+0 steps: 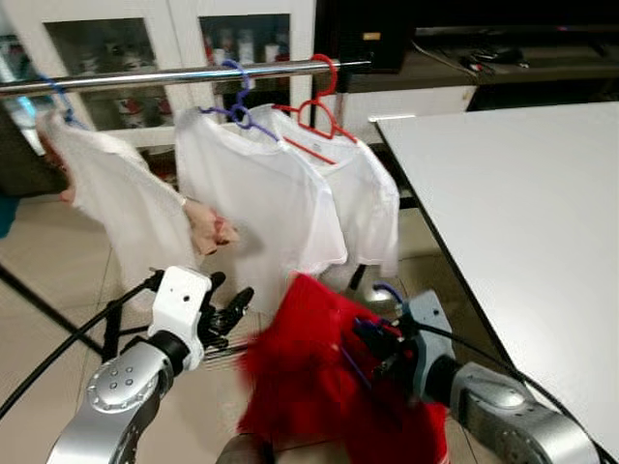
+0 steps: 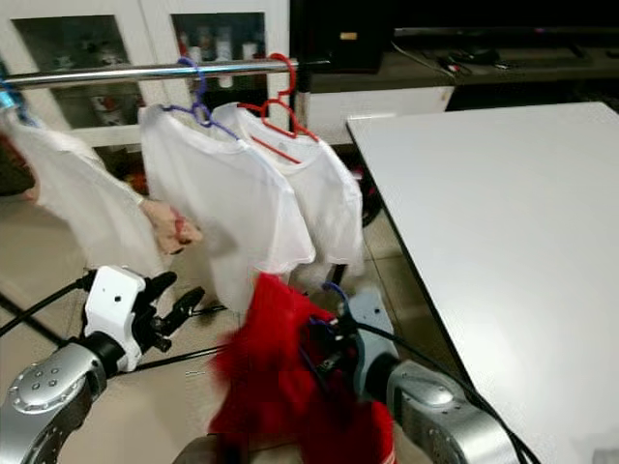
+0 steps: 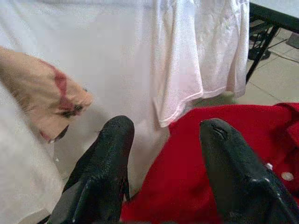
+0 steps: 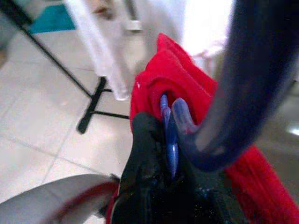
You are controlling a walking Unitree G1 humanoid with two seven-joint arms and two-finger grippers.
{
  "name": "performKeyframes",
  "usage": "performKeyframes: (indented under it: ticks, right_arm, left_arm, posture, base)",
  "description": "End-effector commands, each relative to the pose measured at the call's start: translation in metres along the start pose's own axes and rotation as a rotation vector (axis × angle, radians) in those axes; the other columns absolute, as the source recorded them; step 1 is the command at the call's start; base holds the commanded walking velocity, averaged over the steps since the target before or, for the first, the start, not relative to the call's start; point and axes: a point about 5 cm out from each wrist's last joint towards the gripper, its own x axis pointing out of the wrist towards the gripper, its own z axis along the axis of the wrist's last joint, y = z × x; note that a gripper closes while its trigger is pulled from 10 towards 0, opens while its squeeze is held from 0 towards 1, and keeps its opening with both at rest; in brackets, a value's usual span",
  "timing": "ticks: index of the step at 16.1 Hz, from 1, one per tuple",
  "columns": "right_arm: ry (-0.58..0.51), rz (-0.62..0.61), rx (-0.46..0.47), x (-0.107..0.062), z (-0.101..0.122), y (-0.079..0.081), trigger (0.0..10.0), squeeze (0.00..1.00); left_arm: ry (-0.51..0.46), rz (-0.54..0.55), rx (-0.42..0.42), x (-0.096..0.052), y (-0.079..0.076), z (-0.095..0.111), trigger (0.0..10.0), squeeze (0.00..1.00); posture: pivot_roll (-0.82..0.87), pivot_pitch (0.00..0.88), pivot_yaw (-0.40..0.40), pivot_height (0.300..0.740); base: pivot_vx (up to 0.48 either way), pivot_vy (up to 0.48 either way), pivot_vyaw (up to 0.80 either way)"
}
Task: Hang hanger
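**Red shirt on a blue hanger held low before the clothes rail**

Nearest the camera, two silver arms reach forward. The right gripper (image 1: 379, 340) is clamped on the neck of one blue hanger (image 4: 172, 140), whose hook (image 1: 389, 291) curls up just above the fingers. The hanger carries one red shirt (image 1: 309, 377), bunched and blurred, low between the two arms and well below the rail. Its buttoned placket shows in the left wrist view; how the hanger's bar lies under the cloth cannot be told. The right forearm angles up and inward from the lower right.

The left gripper (image 1: 232, 309) holds nothing, its two black fingers (image 3: 105, 163) spread apart, pointing toward the red shirt and the white cloth beyond it. The left forearm rises from the lower left with a black cable trailing off it.

Behind hang three white shirts on one horizontal metal rail (image 1: 174, 75): the left one (image 1: 116, 203) on a blue hanger, the middle one (image 1: 256, 193) on a purple hanger (image 1: 235, 108), the right one (image 1: 363, 188) on a red hanger (image 1: 319, 111). The left shirt's tan, patterned sleeve shows between the left and middle shirts.

To the right stands a white table (image 1: 513, 222). Farthest back are glass-fronted cabinets (image 1: 145, 48).
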Motion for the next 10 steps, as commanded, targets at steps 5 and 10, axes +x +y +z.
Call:
performKeyframes:
  ticks: [5,10]
  right_arm:
    - [-0.043,-0.188,-0.067,-0.001,0.006,-0.027,10.0,0.00]
    - [-0.074,-0.060,-0.087,-0.002,0.005,-0.020,10.0,0.00]
  left_arm:
    - [0.020,0.038,-0.022,-0.003,-0.001,-0.009,10.0,0.00]
    - [0.024,0.075,-0.004,-0.003,0.000,-0.012,10.0,0.00]
  posture:
    - [0.01,0.099,-0.045,0.740]
    - [0.01,0.094,-0.062,0.740]
  base:
    - [0.000,0.348,0.00]
    - [0.000,0.148,0.00]
